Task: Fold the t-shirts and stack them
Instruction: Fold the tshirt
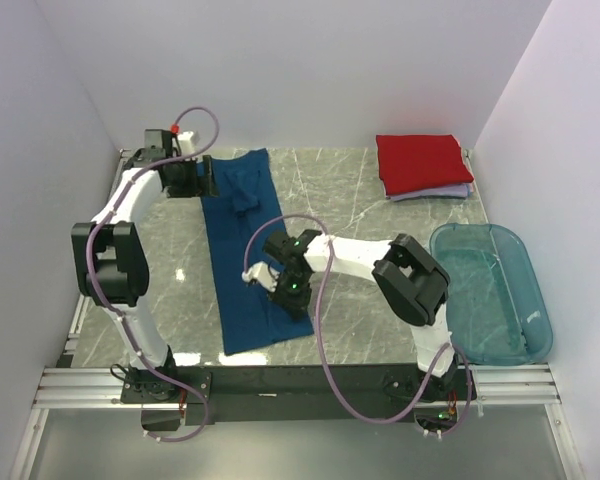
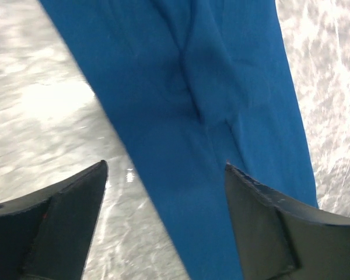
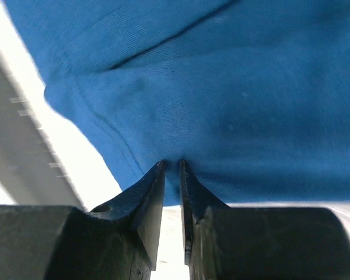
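The table (image 1: 360,200) has a grey, marble-veined top. Plain white walls (image 1: 310,70) close it in on the left, far and right sides, and an aluminium rail (image 1: 80,388) runs along the near edge.

The left arm reaches up the left side to the far-left corner. There the left gripper (image 1: 202,178) hangs over the far end of the dark blue t-shirt (image 1: 242,260), its jaws spread wide and holding nothing; the wrist view shows cloth and bare tabletop between the fingers.

The dark blue t-shirt lies flat, folded into a long narrow strip. Its long axis runs from the far edge toward the near edge, left of the table's middle, and the near end leans slightly to the right. A small bunched fold sits near the far end.

The right gripper (image 3: 172,164) is down at the near end of the strip, fingers almost together against the shirt near its edge.

In the far-right corner the red t-shirt (image 1: 420,162) is folded square on top of the lavender t-shirt (image 1: 435,192), whose near edge peeks out below it. A translucent teal tub (image 1: 490,300) stands along the right edge toward the near corner.
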Robot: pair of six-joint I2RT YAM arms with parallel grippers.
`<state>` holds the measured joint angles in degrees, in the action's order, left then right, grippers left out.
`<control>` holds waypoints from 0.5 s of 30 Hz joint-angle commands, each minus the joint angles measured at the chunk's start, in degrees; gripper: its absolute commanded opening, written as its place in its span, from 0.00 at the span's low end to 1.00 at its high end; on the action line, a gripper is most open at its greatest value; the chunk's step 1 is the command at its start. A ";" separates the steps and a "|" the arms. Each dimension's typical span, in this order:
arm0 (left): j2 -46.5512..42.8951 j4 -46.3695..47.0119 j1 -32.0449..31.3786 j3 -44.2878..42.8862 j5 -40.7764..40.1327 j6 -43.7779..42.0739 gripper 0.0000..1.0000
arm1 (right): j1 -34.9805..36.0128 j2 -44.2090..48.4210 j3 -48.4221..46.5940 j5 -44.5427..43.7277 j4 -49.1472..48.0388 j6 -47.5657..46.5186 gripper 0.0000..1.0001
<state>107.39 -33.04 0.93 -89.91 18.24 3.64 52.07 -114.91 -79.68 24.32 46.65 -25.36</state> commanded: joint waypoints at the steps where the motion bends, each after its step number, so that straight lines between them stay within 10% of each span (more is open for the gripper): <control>1: 2.38 0.60 -3.73 -0.27 0.48 -0.39 0.84 | 5.05 -0.67 4.44 6.17 0.90 2.07 0.24; 15: 23.64 3.24 -13.67 -14.92 -4.00 2.25 0.66 | -10.22 12.96 4.53 10.14 1.24 4.01 0.53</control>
<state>127.37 -31.70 -12.05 -99.90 15.99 4.47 45.63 -105.75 -74.65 33.87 47.27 -21.69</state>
